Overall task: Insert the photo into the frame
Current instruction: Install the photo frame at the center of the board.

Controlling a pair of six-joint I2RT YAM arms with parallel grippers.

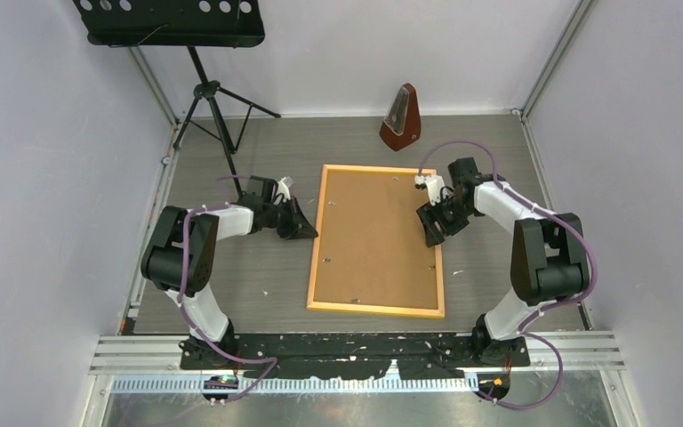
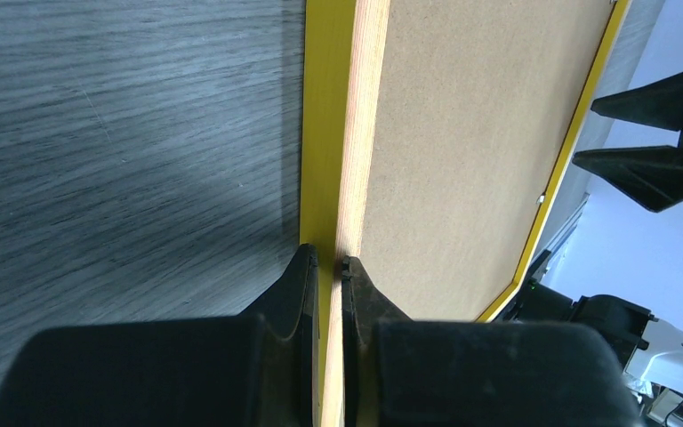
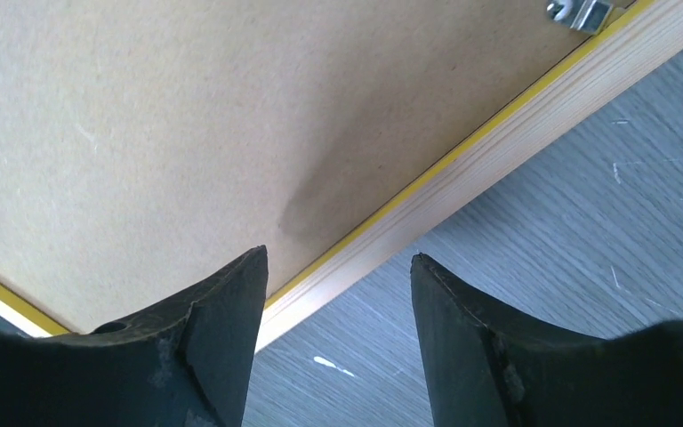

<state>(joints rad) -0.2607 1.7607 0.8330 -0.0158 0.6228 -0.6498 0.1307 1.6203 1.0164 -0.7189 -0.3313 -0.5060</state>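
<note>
The frame lies flat in the middle of the table, back side up, its thin yellow-orange strips around a plain brown backing board. The photo is hidden. My left gripper is at the frame's left side, and in the left wrist view it is shut on that strip. My right gripper hovers at the right side. Seen from the right wrist it is open: one finger over the backing board, the other over the table, the frame strip between them.
A brown metronome stands behind the frame at the back. A black music stand rises at the back left. A small metal clip sits on the frame's right strip. Walls close in on both sides.
</note>
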